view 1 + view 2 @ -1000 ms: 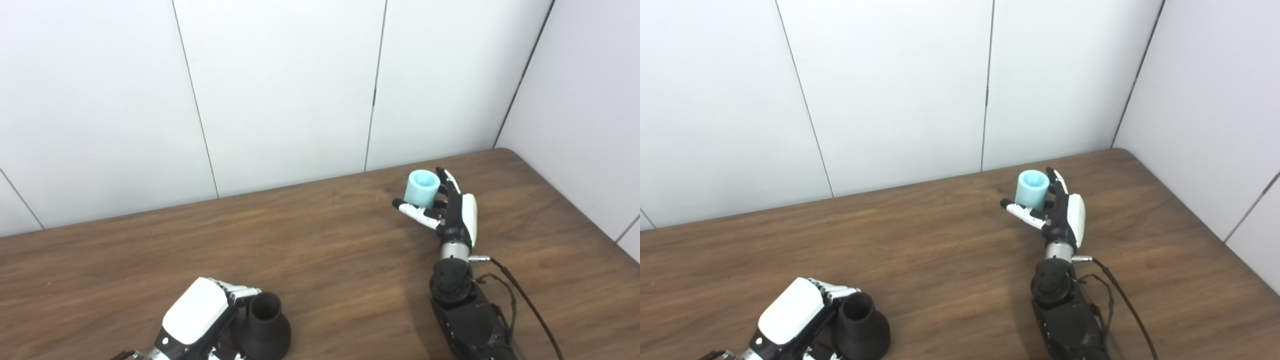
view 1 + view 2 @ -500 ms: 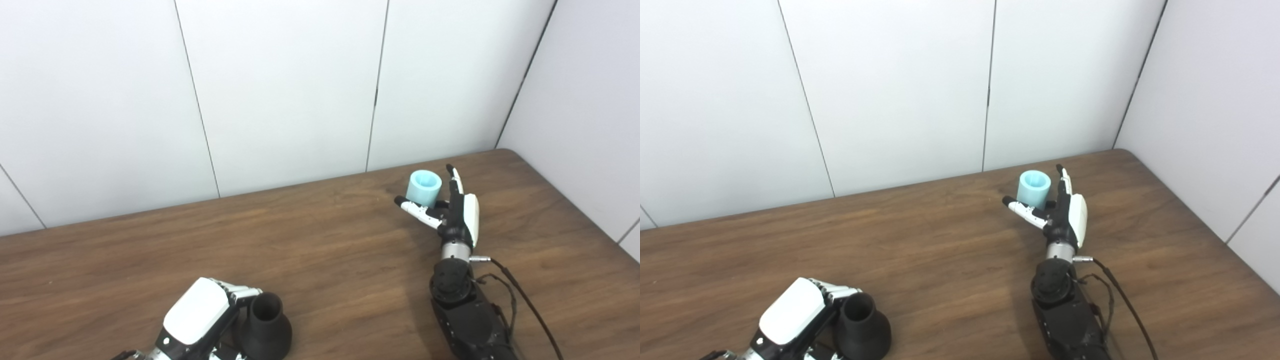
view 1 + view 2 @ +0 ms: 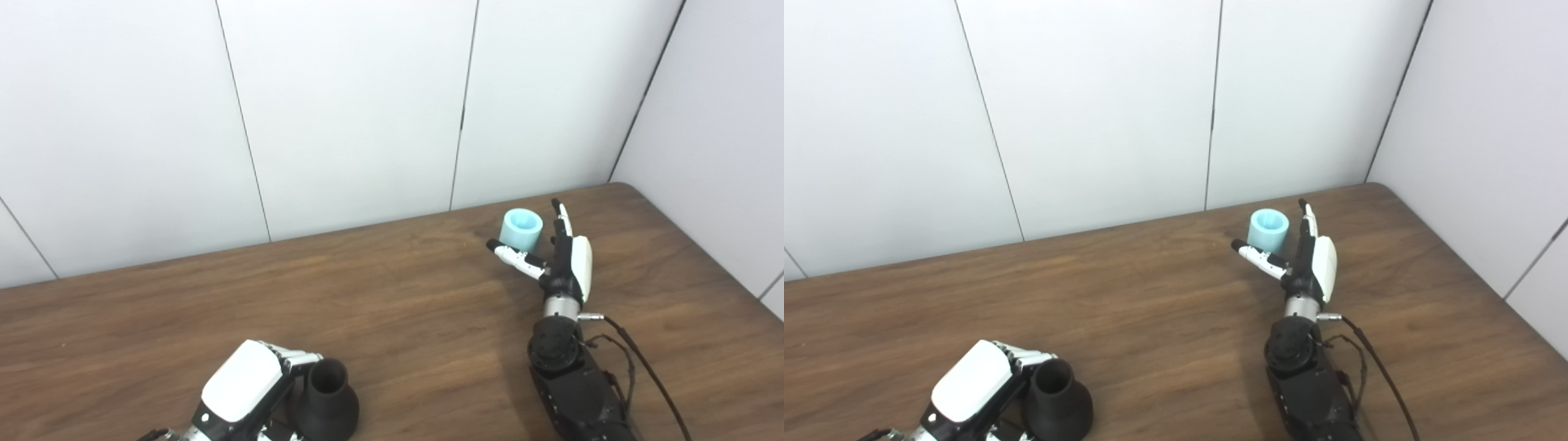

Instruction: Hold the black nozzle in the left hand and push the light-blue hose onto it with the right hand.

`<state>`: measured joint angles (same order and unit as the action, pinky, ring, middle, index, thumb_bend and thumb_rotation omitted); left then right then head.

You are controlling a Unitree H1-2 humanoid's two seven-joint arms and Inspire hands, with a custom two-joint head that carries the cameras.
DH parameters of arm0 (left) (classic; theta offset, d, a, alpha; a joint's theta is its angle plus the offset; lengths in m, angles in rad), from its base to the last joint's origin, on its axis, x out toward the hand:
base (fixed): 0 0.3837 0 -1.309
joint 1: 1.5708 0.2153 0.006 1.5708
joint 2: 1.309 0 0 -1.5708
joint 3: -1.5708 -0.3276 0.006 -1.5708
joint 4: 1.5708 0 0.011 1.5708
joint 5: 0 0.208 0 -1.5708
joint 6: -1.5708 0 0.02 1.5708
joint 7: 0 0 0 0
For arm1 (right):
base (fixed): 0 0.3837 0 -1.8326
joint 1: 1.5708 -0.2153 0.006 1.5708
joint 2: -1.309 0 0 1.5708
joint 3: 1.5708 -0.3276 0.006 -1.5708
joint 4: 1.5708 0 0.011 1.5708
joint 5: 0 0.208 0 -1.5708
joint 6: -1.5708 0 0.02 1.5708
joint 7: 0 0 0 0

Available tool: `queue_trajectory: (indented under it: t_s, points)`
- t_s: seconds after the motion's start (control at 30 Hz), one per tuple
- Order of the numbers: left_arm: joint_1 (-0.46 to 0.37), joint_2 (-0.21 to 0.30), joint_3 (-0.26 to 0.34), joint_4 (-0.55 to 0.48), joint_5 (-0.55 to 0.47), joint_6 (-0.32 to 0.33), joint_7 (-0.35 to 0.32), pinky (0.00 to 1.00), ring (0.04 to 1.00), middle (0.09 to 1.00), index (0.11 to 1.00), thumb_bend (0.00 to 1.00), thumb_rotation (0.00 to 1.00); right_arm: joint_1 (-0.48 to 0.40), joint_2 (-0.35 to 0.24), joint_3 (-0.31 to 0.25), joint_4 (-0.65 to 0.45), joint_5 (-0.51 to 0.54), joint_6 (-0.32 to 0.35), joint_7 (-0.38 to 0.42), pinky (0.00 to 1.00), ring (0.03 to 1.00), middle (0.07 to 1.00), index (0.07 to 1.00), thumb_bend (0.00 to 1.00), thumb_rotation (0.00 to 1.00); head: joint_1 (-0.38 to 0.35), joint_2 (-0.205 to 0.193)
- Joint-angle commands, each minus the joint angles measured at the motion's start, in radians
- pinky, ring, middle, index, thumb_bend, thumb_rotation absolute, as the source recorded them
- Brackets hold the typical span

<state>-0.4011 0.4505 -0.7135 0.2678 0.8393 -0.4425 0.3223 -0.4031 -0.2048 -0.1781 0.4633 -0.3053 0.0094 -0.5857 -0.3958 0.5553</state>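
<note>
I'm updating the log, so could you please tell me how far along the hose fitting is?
Early stage. Done: the left hand is wrapped against the black nozzle, which stands on the table. In hand: the right hand is open beside the upright light-blue hose, not gripping. Left: grasp the hose, carry it over, push it on.

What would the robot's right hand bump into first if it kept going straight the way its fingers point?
Probably the white panelled wall. The right hand points along the side of the small light-blue hose piece, though depth is unclear.
</note>
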Motion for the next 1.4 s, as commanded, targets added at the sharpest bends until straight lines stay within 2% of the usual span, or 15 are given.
queue_trajectory:
  t_s: [0.0, 0.07, 0.23, 0.33, 0.43, 0.47, 0.53, 0.6, 0.73, 0.93, 1.07, 1.23, 1.27, 1.3, 1.37]
  points:
    - [0.066, 0.003, -0.056, 0.048, 0.028, -0.027, -0.048, 0.18, 0.259, 0.417, 0.522, 0.52, 0.0, -0.027, -0.034, -0.001, -0.038, -0.021, -0.034, -0.014, 0.99, 0.983, 0.973, 0.956, 0.97, 0.4, -0.001, 0.001]
    - [0.067, 0.001, -0.054, 0.046, 0.033, -0.027, -0.047, 0.2, 0.281, 0.433, 0.522, 0.52, 0.0, -0.025, -0.037, 0.003, -0.039, -0.024, -0.052, -0.018, 1.0, 0.977, 0.983, 0.963, 0.98, 0.4, -0.001, 0.001]
    - [0.067, 0.001, -0.053, 0.047, 0.028, -0.027, -0.042, 0.16, 0.22, 0.404, 0.52, 0.52, 0.0, -0.025, -0.04, 0.006, -0.038, -0.029, -0.064, -0.027, 1.0, 0.964, 0.977, 0.965, 0.99, 0.4, -0.001, 0.0]
    - [0.067, 0.0, -0.049, 0.046, 0.028, -0.027, -0.053, 0.19, 0.273, 0.436, 0.52, 0.52, 0.0, -0.025, -0.039, 0.004, -0.041, -0.016, -0.063, -0.019, 1.0, 0.959, 0.978, 0.964, 0.98, 0.4, -0.001, 0.0]
    - [0.067, 0.0, -0.05, 0.044, 0.026, -0.027, -0.052, 0.17, 0.237, 0.422, 0.525, 0.52, 0.0, -0.024, -0.039, 0.0, -0.039, 0.004, -0.065, -0.001, 1.0, 0.984, 0.991, 0.972, 0.97, 0.39, 0.002, 0.001]
    - [0.067, 0.0, -0.051, 0.044, 0.025, -0.027, -0.052, 0.18, 0.243, 0.424, 0.526, 0.52, 0.0, -0.025, -0.04, 0.001, -0.029, 0.006, -0.07, 0.001, 0.88, 0.945, 0.974, 0.955, 0.97, 0.36, 0.003, 0.001]
    - [0.068, 0.0, -0.051, 0.045, 0.03, -0.027, -0.048, 0.18, 0.245, 0.423, 0.526, 0.52, 0.0, -0.027, -0.041, 0.005, -0.013, 0.006, -0.07, 0.007, 0.81, 0.914, 0.952, 0.932, 0.98, 0.37, 0.003, 0.001]
    - [0.069, 0.0, -0.047, 0.044, 0.032, -0.027, -0.053, 0.18, 0.247, 0.424, 0.526, 0.52, 0.0, -0.027, -0.039, 0.008, -0.004, 0.014, -0.067, 0.02, 0.8, 0.909, 0.947, 0.926, 0.99, 0.37, 0.003, 0.001]
    - [0.071, 0.003, -0.043, 0.04, 0.033, -0.026, -0.065, 0.17, 0.233, 0.416, 0.527, 0.52, 0.0, -0.02, -0.031, 0.008, -0.02, 0.061, -0.051, 0.087, 0.82, 0.909, 0.942, 0.929, 1.0, 0.4, 0.005, 0.005]
    - [0.073, 0.011, -0.048, 0.035, 0.026, -0.027, -0.065, 0.17, 0.227, 0.405, 0.523, 0.52, 0.0, -0.016, -0.023, 0.013, -0.015, 0.076, -0.042, 0.125, 0.81, 0.892, 0.916, 0.919, 1.0, 0.38, 0.006, 0.009]
    - [0.074, 0.012, -0.047, 0.032, 0.024, -0.027, -0.065, 0.16, 0.217, 0.399, 0.521, 0.52, 0.0, -0.016, -0.015, 0.01, -0.008, 0.091, -0.04, 0.135, 0.81, 0.893, 0.912, 0.916, 1.0, 0.37, 0.006, 0.01]
    - [0.075, 0.014, -0.048, 0.032, 0.028, -0.027, -0.064, 0.18, 0.256, 0.413, 0.525, 0.52, 0.0, -0.024, -0.002, -0.001, 0.019, 0.132, -0.072, 0.139, 0.81, 0.89, 0.914, 0.917, 0.99, 0.32, 0.008, 0.009]
    - [0.075, 0.014, -0.047, 0.03, 0.024, -0.027, -0.07, 0.18, 0.239, 0.406, 0.523, 0.52, 0.0, -0.027, -0.001, -0.003, 0.028, 0.139, -0.08, 0.14, 0.82, 0.897, 0.92, 0.921, 0.99, 0.32, 0.008, 0.009]
    - [0.077, 0.015, -0.045, 0.027, 0.021, -0.027, -0.076, 0.18, 0.235, 0.447, 0.5, 0.52, 0.0, -0.03, -0.001, -0.005, 0.038, 0.146, -0.088, 0.14, 0.82, 0.9, 0.923, 0.922, 0.99, 0.32, 0.008, 0.009]
    - [0.082, 0.017, -0.039, 0.019, 0.017, -0.027, -0.085, 0.19, 0.246, 0.412, 0.516, 0.52, 0.0, -0.033, -0.002, -0.007, 0.047, 0.155, -0.093, 0.139, 0.82, 0.901, 0.924, 0.924, 0.98, 0.32, 0.013, 0.012]
